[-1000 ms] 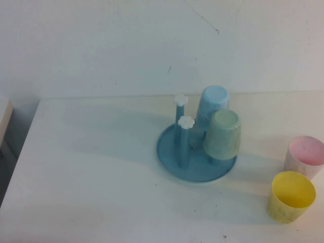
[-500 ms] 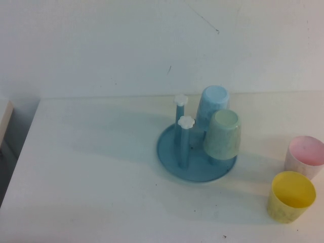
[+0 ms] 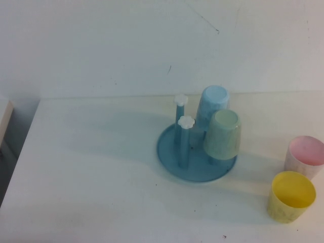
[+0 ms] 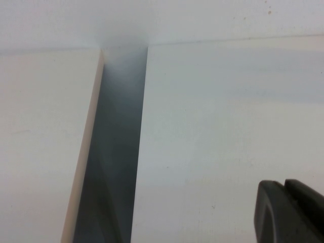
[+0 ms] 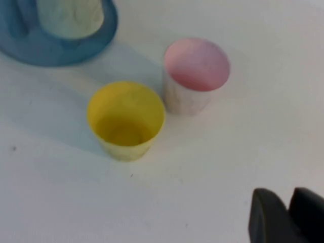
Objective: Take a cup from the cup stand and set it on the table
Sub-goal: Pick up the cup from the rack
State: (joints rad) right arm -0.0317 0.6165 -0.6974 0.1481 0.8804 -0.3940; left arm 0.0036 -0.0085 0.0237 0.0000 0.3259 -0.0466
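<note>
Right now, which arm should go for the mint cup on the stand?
Right, probably. The right gripper hangs by the yellow cup and pink cup, with the stand and mint cup close. The left gripper sits at the table's far left edge.

Light blue cup [image 3: 212, 104] tight behind cup [image 3: 223, 134]; left table [image 3: 91, 167] open.

— What sort of place am I steering in?

— A bare test bench, as far as I can see: a plain white table [image 3: 91, 177] pushed up to a scuffed white wall [image 3: 126, 45].

— Anything homely?

— Only props: a blue cup stand [image 3: 195, 164] and loose plastic cups, one yellow [image 3: 290, 196], one pink [image 3: 305, 156]. A second white surface [image 4: 40, 142] sits just beside the table.
</note>
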